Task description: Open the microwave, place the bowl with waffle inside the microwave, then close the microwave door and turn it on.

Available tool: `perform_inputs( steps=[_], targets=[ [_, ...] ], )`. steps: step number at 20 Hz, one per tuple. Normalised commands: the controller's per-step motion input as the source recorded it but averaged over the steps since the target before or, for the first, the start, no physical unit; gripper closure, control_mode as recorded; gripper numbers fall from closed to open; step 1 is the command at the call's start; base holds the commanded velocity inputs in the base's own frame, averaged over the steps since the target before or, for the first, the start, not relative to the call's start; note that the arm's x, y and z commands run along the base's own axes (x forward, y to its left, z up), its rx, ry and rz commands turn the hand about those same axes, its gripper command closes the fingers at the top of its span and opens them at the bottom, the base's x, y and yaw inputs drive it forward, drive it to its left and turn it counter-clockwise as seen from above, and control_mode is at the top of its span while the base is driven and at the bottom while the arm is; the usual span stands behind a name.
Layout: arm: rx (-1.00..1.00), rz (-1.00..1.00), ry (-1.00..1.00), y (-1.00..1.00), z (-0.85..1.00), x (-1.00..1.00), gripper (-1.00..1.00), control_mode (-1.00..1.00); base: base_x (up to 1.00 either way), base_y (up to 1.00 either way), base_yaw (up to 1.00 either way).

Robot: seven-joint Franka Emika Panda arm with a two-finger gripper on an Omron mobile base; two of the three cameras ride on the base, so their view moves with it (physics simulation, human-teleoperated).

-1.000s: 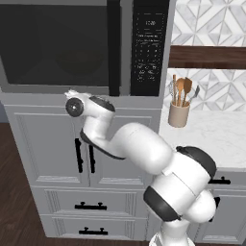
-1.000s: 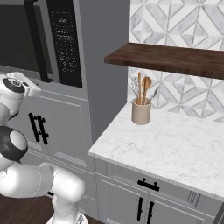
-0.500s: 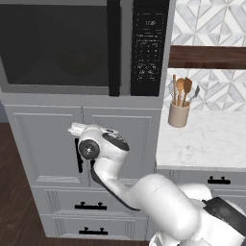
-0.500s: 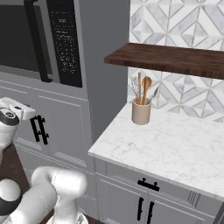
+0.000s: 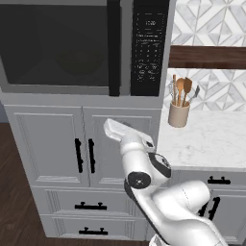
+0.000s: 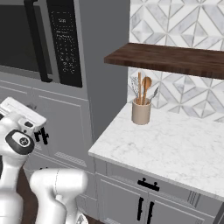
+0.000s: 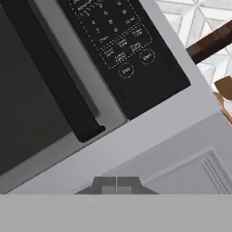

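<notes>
Microwave (image 5: 86, 48) built in above the cabinet doors (image 5: 84, 146), keypad panel (image 5: 150, 45) at its right, bar handle (image 5: 114, 48) just left of the panel. Right of it, utensil crock (image 5: 178, 114) on the marble counter (image 5: 206, 141), under the wooden shelf (image 5: 206, 56). Drawers (image 5: 89, 206) below the cabinet doors.

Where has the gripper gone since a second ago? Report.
Yes: the gripper swung right, from left of the cabinet handles to their right, below the microwave.

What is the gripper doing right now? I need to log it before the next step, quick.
Gripper: closed, fingertips together, holding nothing; it points up at the lower edge of the microwave, below the door handle.
</notes>
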Motion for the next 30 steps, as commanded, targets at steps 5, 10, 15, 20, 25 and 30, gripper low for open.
perform_inputs(
  steps=[5, 10, 15, 20, 25, 30],
  targets=[
    [0.24, -0.11, -0.06, -0.42, 0.86, -0.77, 1.00, -1.00, 0.00, 0.00, 0.00],
    [0.20, -0.22, 0.00, -0.44, 0.65, -0.70, 1.00, -1.00, 0.00, 0.00, 0.00],
    [0.23, -0.10, -0.13, -0.62, 0.27, -0.30, 1.00, -1.00, 0.00, 0.00, 0.00],
    [0.21, 0.00, -0.08, -0.43, 0.25, -0.03, 1.00, -1.00, 0.00, 0.00, 0.00],
    [0.20, 0.01, 0.00, -0.34, 0.15, 0.06, 1.00, -1.00, 0.00, 0.00, 0.00],
    [0.14, 0.04, 0.00, -0.05, 0.01, 0.28, 1.00, -1.00, 0.00, 0.00, 0.00]
  ],
)
